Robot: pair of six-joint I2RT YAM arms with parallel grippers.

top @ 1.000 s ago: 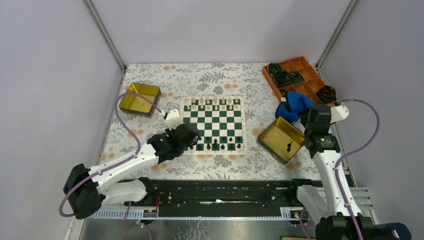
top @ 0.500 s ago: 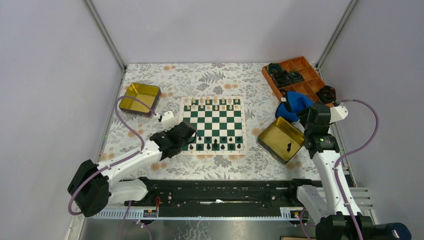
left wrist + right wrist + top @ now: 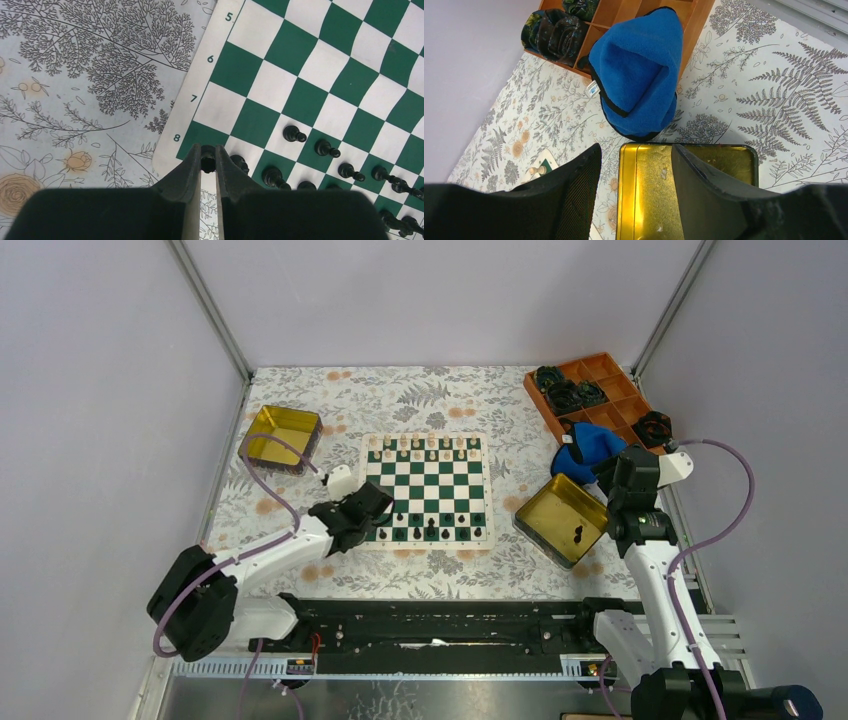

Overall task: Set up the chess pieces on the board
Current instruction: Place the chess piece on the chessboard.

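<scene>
Holding a small black chess piece (image 3: pixel 207 162) in the left gripper (image 3: pixel 208 159), fingers pinched nearly together on it, right over the corner square of the chess mat (image 3: pixel 305 100) beside the printed 8; impossible to tell whether touching the mat yet. Well along, by the look of it: cream pieces (image 3: pixel 420 447) lined up in the two far rows, seemingly complete. Less finished on the near, black side: a few black figures (image 3: pixel 272 176) already standing along the back row just beside the held one, a run of black pawns (image 3: pixel 326 148) in the row ahead, but with gaps visible from above. Waiting well apart to the right, the right gripper (image 3: pixel 635 148), fingers spread wide and holding nothing, above a gold tin (image 3: pixel 644 200) with at least one black piece (image 3: pixel 578 533) lying inside. Probably remaining: release of this corner piece, then fetching of the tin's leftovers for the unfilled black squares.
</scene>
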